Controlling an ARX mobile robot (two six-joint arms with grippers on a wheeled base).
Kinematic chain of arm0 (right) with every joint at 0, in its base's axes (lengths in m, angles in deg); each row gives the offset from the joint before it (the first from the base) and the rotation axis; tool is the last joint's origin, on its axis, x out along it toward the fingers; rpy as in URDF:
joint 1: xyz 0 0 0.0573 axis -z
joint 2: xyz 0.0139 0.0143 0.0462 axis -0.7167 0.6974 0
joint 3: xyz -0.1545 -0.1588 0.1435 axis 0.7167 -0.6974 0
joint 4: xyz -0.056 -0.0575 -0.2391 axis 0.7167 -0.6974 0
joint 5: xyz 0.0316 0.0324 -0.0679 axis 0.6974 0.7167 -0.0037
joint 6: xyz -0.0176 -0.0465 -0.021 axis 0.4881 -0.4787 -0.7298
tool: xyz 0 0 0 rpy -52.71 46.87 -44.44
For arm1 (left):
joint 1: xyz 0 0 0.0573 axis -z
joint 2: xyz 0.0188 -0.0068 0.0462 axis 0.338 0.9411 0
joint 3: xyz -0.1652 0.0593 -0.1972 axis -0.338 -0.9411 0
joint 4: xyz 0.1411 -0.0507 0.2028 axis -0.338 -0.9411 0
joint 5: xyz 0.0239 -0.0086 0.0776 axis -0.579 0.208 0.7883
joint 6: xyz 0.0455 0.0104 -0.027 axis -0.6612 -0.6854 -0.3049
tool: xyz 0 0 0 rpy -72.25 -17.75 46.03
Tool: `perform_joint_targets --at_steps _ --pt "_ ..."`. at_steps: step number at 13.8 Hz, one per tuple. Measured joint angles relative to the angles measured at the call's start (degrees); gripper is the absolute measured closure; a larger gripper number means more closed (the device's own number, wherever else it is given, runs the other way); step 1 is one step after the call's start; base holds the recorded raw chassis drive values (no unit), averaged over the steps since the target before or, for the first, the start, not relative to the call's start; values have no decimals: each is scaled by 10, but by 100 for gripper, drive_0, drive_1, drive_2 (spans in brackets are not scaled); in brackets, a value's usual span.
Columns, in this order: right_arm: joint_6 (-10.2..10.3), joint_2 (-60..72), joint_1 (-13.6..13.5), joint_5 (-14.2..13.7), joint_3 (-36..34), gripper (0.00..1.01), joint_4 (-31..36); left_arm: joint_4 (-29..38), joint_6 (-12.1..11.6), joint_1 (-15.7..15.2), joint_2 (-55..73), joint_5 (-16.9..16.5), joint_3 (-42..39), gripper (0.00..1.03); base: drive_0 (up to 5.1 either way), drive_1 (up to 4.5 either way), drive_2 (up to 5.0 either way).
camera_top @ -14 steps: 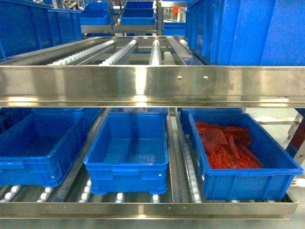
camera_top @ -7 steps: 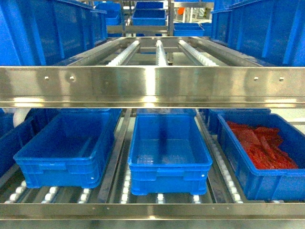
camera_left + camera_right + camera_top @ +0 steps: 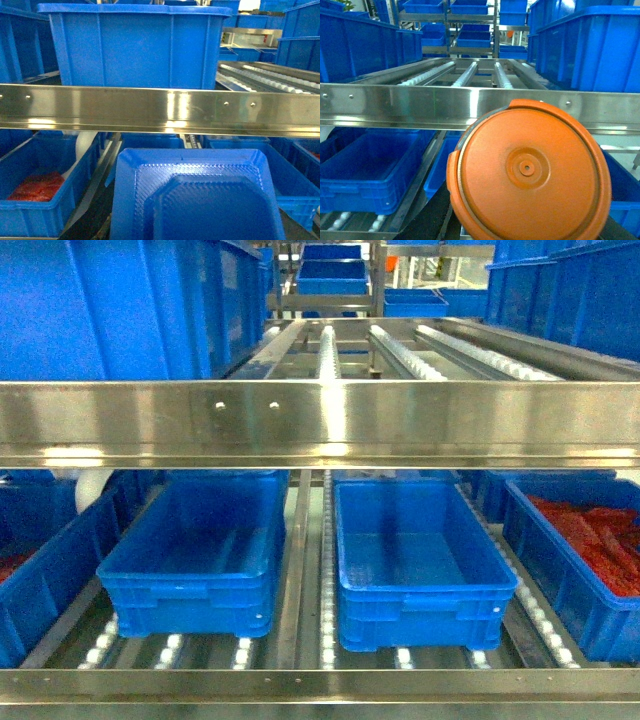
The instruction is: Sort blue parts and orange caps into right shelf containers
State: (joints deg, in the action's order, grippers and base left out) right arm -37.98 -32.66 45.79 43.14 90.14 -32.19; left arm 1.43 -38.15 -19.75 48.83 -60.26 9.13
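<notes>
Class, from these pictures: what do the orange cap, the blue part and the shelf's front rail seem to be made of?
Orange cap: probably moulded plastic, smooth with a soft sheen and concentric rings.
Blue part: likely thin formed plastic; fine woven-looking texture, stepped raised centre.
Front rail: metal, apparently stainless steel; bright, mirror-like reflections, visible fasteners.

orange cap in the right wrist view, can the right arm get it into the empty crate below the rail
Probably yes. The orange cap sits before the steel rail, and the empty crate beneath lies open-topped, though the rail limits headroom.
</notes>
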Motion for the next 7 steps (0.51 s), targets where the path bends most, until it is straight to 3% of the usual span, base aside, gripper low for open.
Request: perform_joint_targets --at_steps 2,7 --pt "0 0 0 0 0 59 -4 -1 0 0 0 0 0 60 -502 239 239" --pt "0 0 0 2 0 59 -3 0 0 0 0 1 0 60 0 0 0"
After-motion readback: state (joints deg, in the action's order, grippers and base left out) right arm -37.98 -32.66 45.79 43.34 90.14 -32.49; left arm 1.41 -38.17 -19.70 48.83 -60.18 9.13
